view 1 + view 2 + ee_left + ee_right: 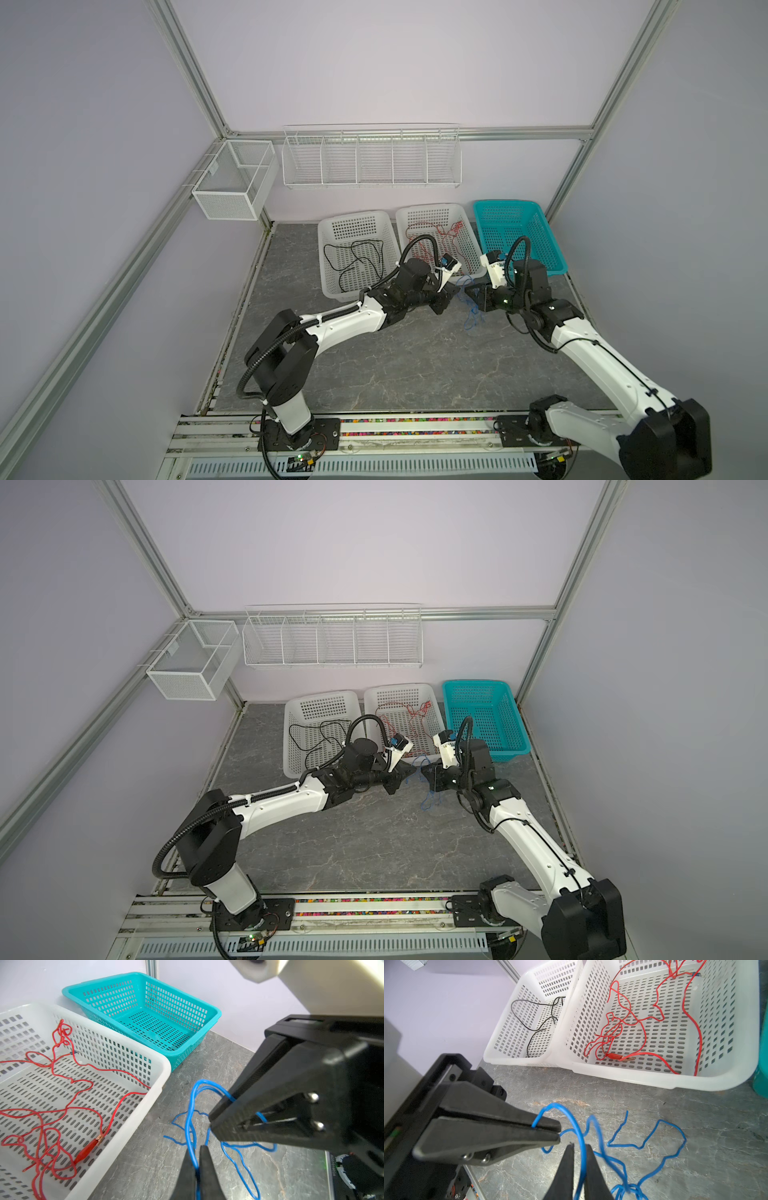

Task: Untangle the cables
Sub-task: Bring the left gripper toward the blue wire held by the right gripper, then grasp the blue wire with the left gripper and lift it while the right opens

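- Cables come in three colors. The blue cable [187, 1126] lies on the table [716, 1167], at about 2 o'clock from the table's middle in both top views.
- The left gripper [559, 1131] reaches in from 9 o'clock and is pinched tight on a loop of the blue cable.
- The right gripper [579, 1145] reaches in from 3 o'clock. Its fingers [564, 1174] sit a tiny bit apart with the blue cable running between them, so I cannot tell if it grips.
- The red cable [609, 1036] lies loose in the middle white basket [643, 1079], at 12 o'clock from the blue one.
- The black cable [528, 1047] lies in the left white basket [500, 1059], at 10 o'clock. The teal basket [216, 1012], at 1 o'clock, has nothing in it.
- What could go wrong: the blue cable has a knotty clump [627, 1187] at 6 o'clock from the pincers. I think a hard pull could make that knot tighter.
- The cable is thin and smooth, so it could slip out of the fingers.
- The two pincers are just beside each other and could bump. A loop could also hook on a finger.
- The cables are skinny and bendy, full of kinks, with a shiny plastic skin. The red one ends in a small metal clip [628, 1058] with a red cover.
- The baskets are hard plastic with rows of little holes.
- The table is grey like stone, with pale lines.
- The fingers are black, dull and pointed like wedges.
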`<state>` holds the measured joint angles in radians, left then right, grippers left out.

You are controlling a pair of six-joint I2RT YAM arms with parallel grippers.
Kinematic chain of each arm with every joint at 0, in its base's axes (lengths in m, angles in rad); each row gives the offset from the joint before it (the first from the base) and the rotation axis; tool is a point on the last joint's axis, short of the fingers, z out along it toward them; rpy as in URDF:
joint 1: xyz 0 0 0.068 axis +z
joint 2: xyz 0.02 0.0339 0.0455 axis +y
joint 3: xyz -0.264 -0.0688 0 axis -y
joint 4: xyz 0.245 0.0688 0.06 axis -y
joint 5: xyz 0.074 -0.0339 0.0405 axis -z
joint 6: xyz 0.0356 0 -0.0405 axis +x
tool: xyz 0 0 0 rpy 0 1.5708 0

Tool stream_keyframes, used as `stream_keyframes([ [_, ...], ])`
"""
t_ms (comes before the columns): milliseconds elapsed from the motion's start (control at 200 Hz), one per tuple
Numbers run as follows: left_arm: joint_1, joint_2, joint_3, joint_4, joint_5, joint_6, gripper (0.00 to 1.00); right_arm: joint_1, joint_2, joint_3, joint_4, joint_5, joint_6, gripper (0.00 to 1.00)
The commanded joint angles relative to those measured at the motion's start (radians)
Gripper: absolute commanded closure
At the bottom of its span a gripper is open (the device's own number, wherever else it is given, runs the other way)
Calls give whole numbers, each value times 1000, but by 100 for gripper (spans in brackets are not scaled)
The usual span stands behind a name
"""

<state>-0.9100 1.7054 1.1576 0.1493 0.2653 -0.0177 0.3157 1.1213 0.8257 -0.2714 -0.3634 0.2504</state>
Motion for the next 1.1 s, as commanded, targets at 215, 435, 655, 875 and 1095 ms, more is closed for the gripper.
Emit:
stream_keyframes([
  [215, 0, -58, -12, 14, -119, -5, 100, 3, -18, 0, 5, 24, -22, 65],
  [435, 2, -76, -15, -19, -164, 0, 100, -2, -87, -27, -15, 109, -51, 39],
  [655, 7, -133, -25, -67, -202, 18, 100, -24, -140, -38, -95, 311, -52, 32],
  [875, 12, -195, -35, -101, -216, 12, 100, -51, -145, -97, -62, 311, -37, 32],
  [1095, 12, -263, -34, -145, -222, 13, 100, -53, -144, -179, 64, 236, -59, 32],
])
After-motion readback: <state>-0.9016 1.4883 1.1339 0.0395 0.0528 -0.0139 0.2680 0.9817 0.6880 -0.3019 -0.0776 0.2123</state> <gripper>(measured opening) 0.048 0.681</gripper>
